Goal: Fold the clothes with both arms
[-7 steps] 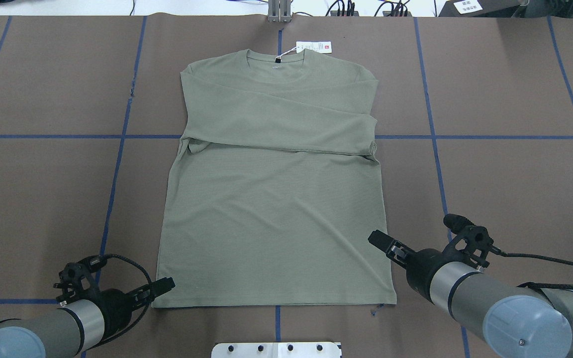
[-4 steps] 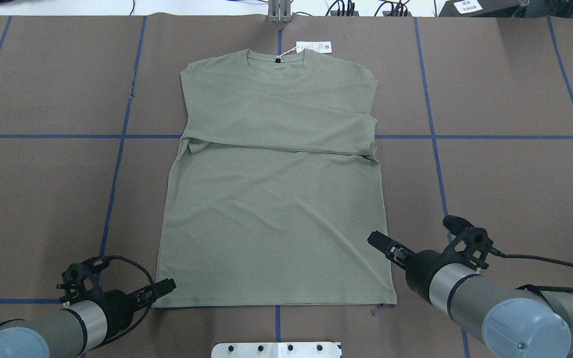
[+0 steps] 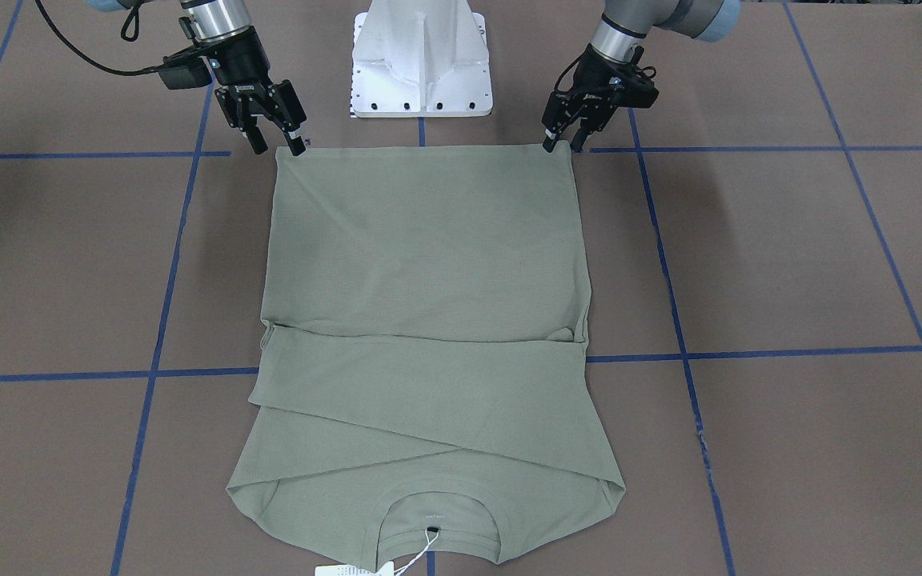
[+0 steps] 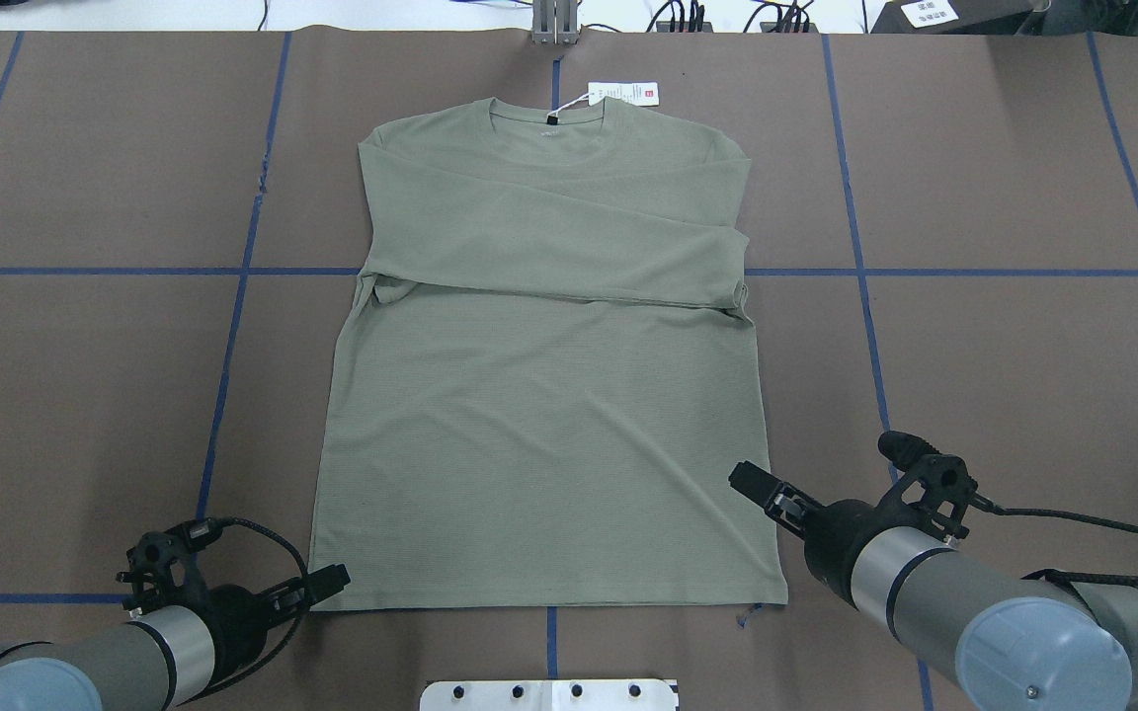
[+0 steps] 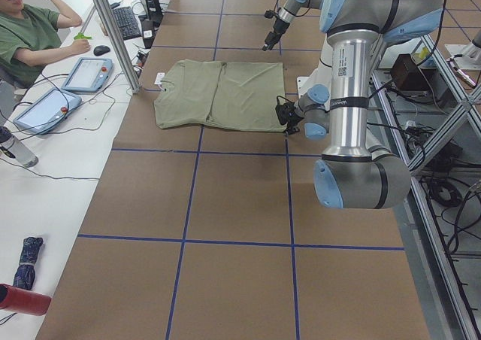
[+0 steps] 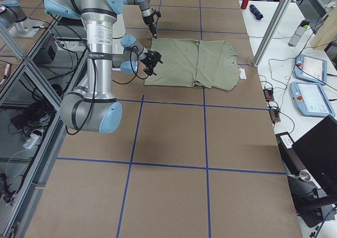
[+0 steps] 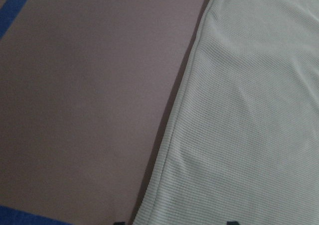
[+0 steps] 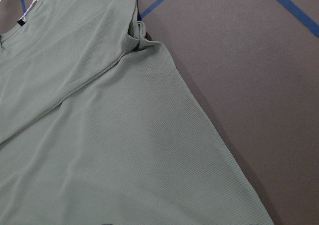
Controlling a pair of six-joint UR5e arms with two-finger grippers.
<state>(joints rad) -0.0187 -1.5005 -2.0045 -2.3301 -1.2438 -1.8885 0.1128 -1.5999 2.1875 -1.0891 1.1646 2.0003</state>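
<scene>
Brown table: shirt laid flat. To its hem corner the left gripper has been lowered, the right gripper hardly moved; both are held open, so a hem grasp is likely next.

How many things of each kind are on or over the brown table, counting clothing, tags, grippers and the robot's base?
Green shirt: 1
White hang tag: 1
Grippers: 2, the left gripper and the right gripper
White base pedestal: 1
Total: 5
</scene>
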